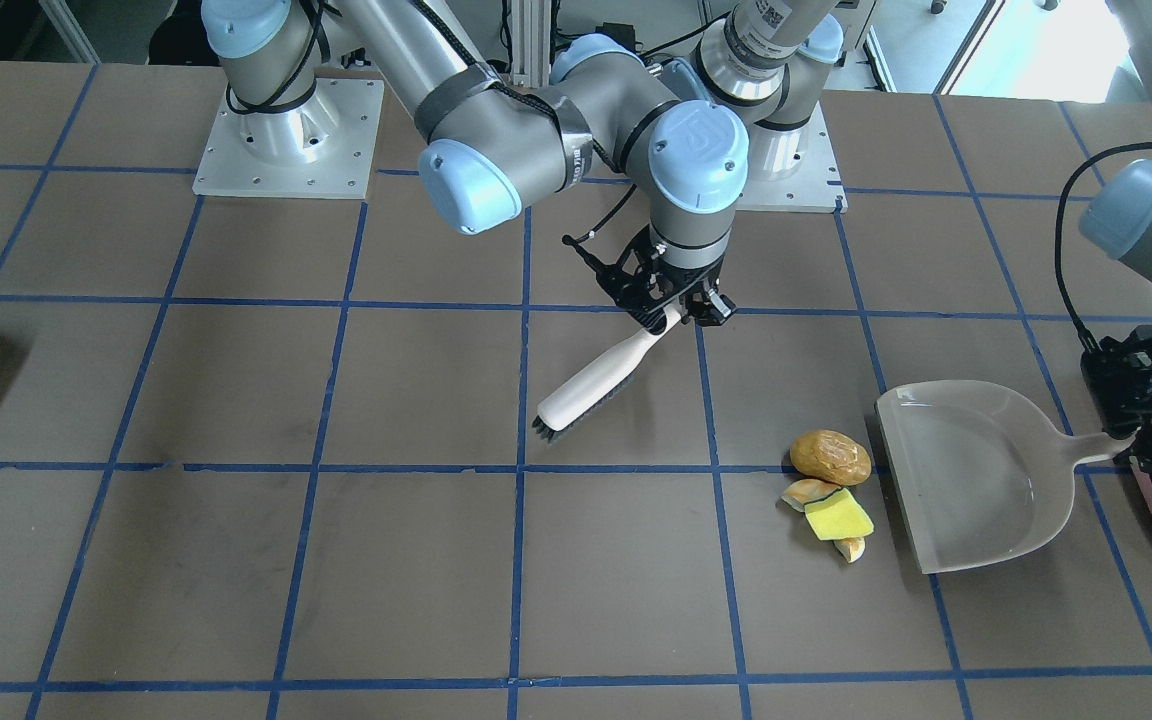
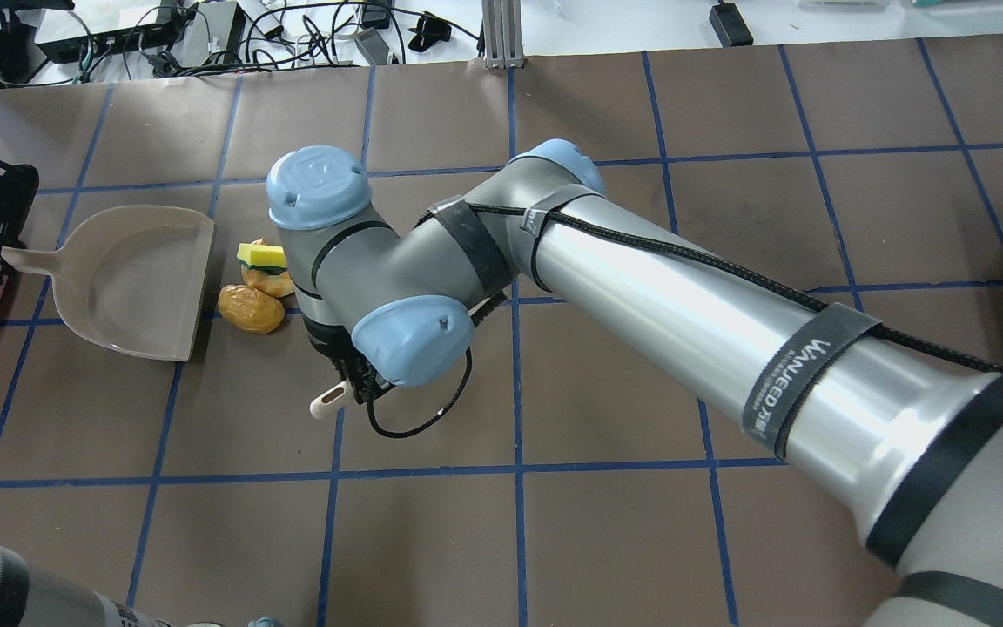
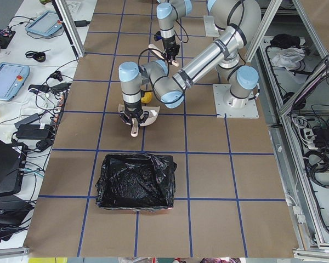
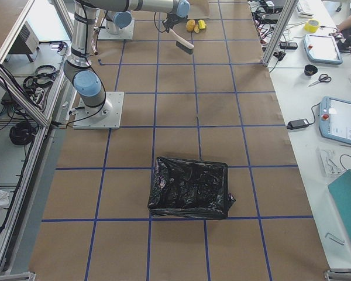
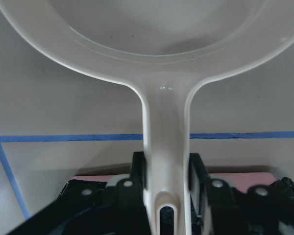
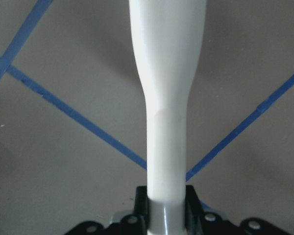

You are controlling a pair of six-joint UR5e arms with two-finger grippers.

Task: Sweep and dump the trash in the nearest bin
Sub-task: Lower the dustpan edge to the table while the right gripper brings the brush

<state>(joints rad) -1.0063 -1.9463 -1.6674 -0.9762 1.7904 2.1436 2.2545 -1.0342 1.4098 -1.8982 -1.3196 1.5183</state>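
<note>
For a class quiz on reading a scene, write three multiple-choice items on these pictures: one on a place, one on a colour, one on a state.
1. Where is the trash relative to the dustpan?
A. inside it
B. on the table beside its open edge
C. behind its handle

2. The brush handle is:
A. white
B. blue
C. black

3. The right gripper is:
A. open
B. shut on the dustpan
C. shut on the brush

Answers: 1 B, the pile lies on bare table and the dustpan is empty; 2 A, it shows white in the front view; 3 C, its wrist view shows the handle clamped.
</note>
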